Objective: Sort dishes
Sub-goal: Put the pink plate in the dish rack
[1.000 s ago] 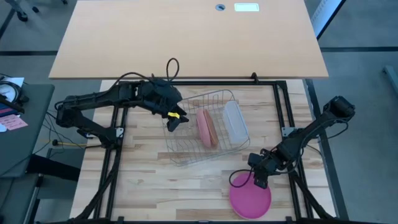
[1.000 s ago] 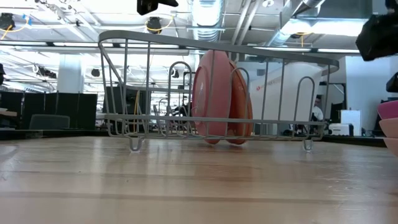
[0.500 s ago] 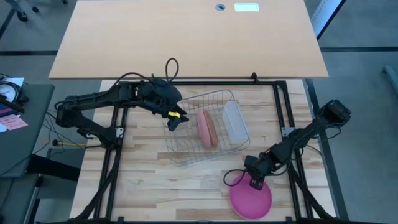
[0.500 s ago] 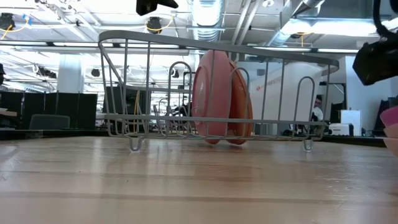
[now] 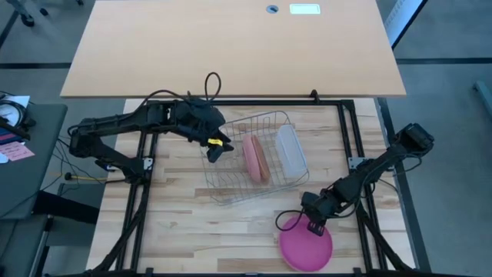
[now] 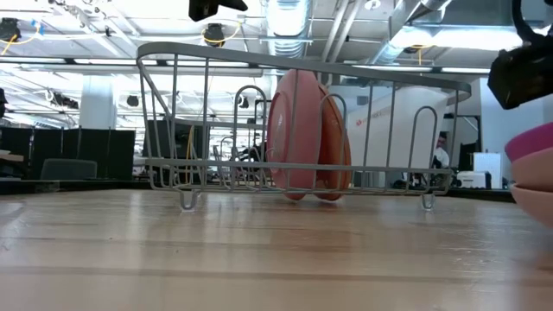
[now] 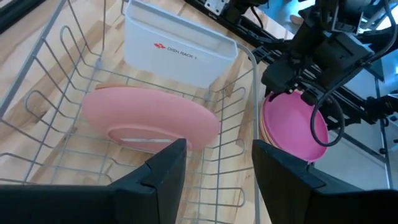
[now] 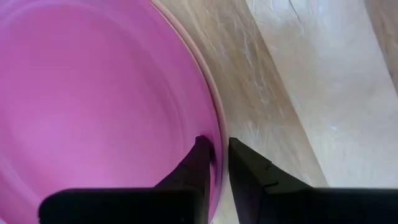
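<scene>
A magenta plate [image 5: 305, 246] lies near the table's front right, on top of a pale pink plate [image 6: 537, 194]. My right gripper [image 8: 221, 155] is shut on its far rim. Two salmon-pink plates [image 5: 256, 158] stand on edge in the wire rack [image 5: 231, 185], next to a translucent tub [image 5: 290, 150]. My left gripper [image 7: 217, 168] hovers open above the rack's left end, holding nothing. My right gripper pinches the magenta plate's rim [image 8: 214, 132] at its far edge. One finger [image 8: 200, 158] lies on the plate's inner face, the other [image 8: 247, 167] outside the rim. The fingers slant down from the far right. The plate [image 6: 529, 142] still rests on the pale plate, its held edge against the pale rim.
The rack takes up the table's middle. Black frame rails [image 5: 350, 131] run along the table's sides and back. Bare wood [image 5: 192, 231] lies in front of the rack and to the left of the plates.
My right gripper has moved a little toward the table's left, down onto the magenta plate's far rim, and has taken hold of it. That edge of the plate is still down on the stack, and the plate has shifted slightly left.
</scene>
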